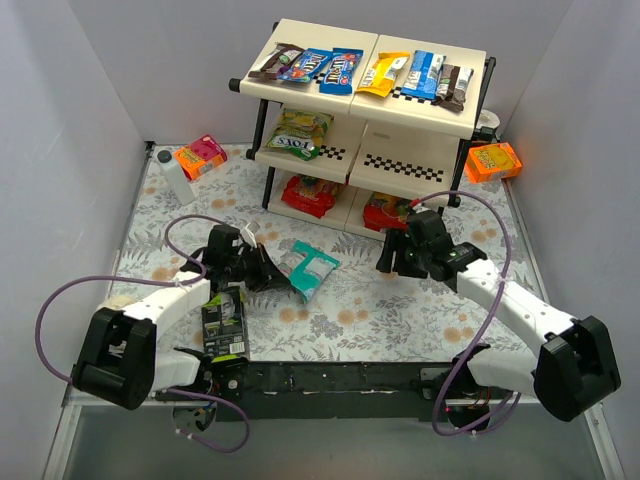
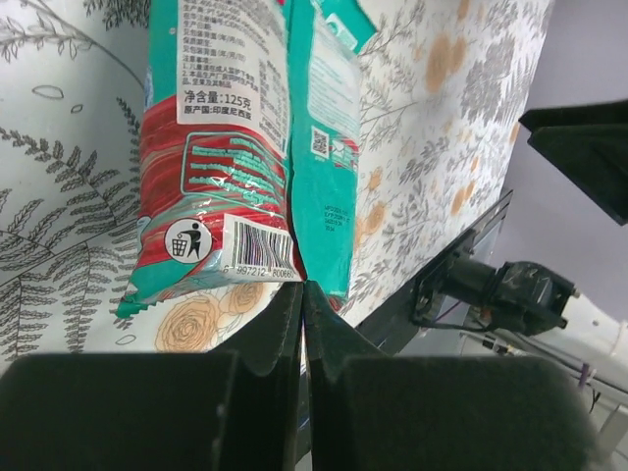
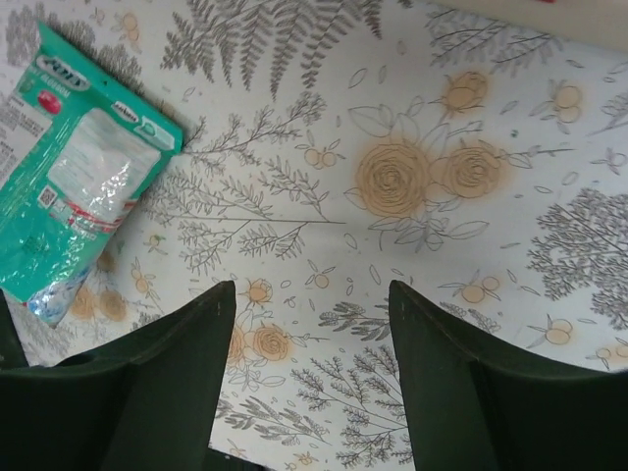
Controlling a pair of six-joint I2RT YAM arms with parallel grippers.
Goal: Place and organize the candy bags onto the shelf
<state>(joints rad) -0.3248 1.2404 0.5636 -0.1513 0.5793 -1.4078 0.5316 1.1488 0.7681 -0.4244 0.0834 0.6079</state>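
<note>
The shelf (image 1: 415, 105) stands at the back. Its top tier holds dark brown bars (image 1: 275, 62), blue M&M's bags (image 1: 340, 70), a yellow bag (image 1: 382, 72) and more packets. A green-yellow Fox's bag (image 1: 298, 135) lies on the middle tier and red bags (image 1: 312, 195) on the bottom tier. A teal candy bag (image 1: 312, 268) is on the floral cloth in front of the shelf. My left gripper (image 1: 275, 272) is shut on its near edge (image 2: 302, 289), and the bag (image 2: 324, 147) creases upward from the fingertips. My right gripper (image 1: 388, 262) is open and empty over the cloth (image 3: 312, 287). The teal bag (image 3: 78, 186) lies to its left.
A black-and-green carton (image 1: 224, 325) lies by the left arm near the front edge. An orange box (image 1: 200, 155) and a white bottle (image 1: 172, 178) sit at the back left. Another orange box (image 1: 493, 160) sits right of the shelf. Grey walls enclose the table.
</note>
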